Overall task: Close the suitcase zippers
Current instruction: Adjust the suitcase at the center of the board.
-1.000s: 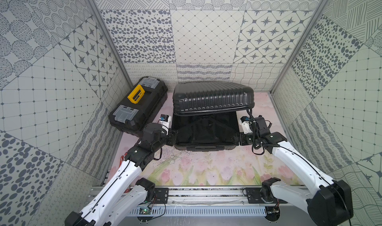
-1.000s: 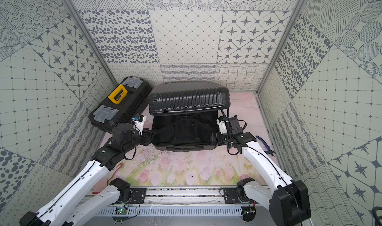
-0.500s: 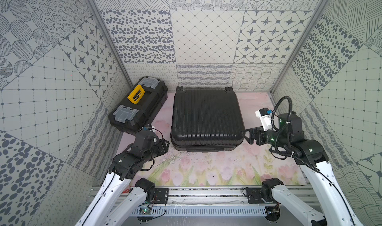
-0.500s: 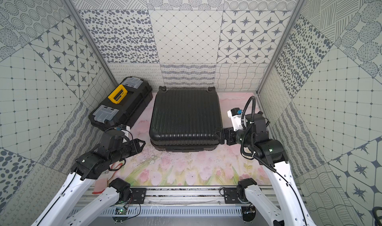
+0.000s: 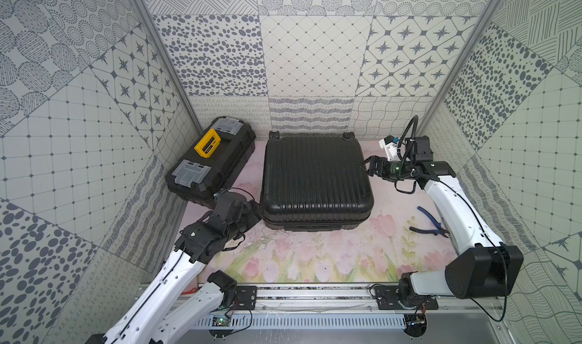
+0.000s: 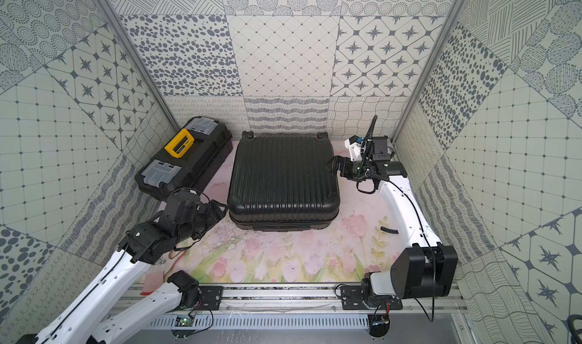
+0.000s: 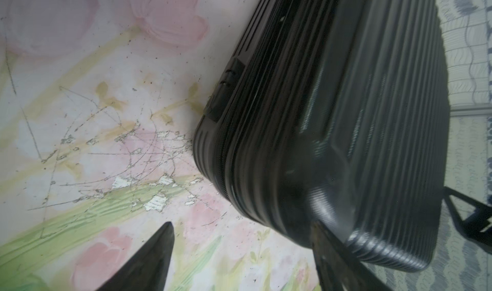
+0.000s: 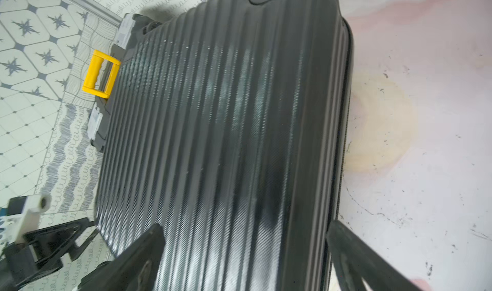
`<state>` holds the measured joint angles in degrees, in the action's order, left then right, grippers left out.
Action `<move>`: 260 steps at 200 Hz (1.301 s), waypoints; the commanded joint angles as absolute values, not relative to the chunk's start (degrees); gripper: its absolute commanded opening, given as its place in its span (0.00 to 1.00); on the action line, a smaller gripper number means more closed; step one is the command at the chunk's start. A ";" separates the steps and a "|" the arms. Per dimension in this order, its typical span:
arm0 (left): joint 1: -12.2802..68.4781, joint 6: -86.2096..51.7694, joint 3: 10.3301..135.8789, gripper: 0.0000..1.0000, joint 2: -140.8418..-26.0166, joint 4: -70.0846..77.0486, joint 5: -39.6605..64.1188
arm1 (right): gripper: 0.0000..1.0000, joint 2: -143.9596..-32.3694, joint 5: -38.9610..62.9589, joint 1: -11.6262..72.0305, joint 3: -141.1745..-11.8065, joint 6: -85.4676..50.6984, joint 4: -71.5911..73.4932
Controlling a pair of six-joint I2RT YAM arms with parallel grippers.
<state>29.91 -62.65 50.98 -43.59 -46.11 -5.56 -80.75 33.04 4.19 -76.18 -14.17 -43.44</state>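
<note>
The suitcase (image 5: 315, 181), propped wide a second ago, now lies shut flat at desk (image 5: 315, 257) centre, left hand (image 5: 255, 215) gaping empty at its 7 o'clock corner, right hand (image 5: 365, 166) likewise at 3 o'clock, so the zippers (image 8: 347, 132) come next, I judge.
</note>
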 commanded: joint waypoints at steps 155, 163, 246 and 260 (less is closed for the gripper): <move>18.38 -34.98 74.50 0.81 -87.08 -32.51 7.98 | 0.98 -74.79 30.67 12.90 -58.89 -16.00 -38.25; 18.28 -34.04 75.18 0.81 -88.36 -31.60 10.23 | 0.98 -74.21 30.87 13.54 -58.15 -16.83 -37.77; 17.91 -26.28 87.51 0.74 -104.95 -30.61 24.28 | 0.97 -60.01 22.97 24.68 -53.51 -30.23 -37.99; 18.36 -24.99 91.01 0.74 -107.84 -30.97 24.94 | 0.96 -57.95 21.17 26.86 -52.94 -32.10 -38.19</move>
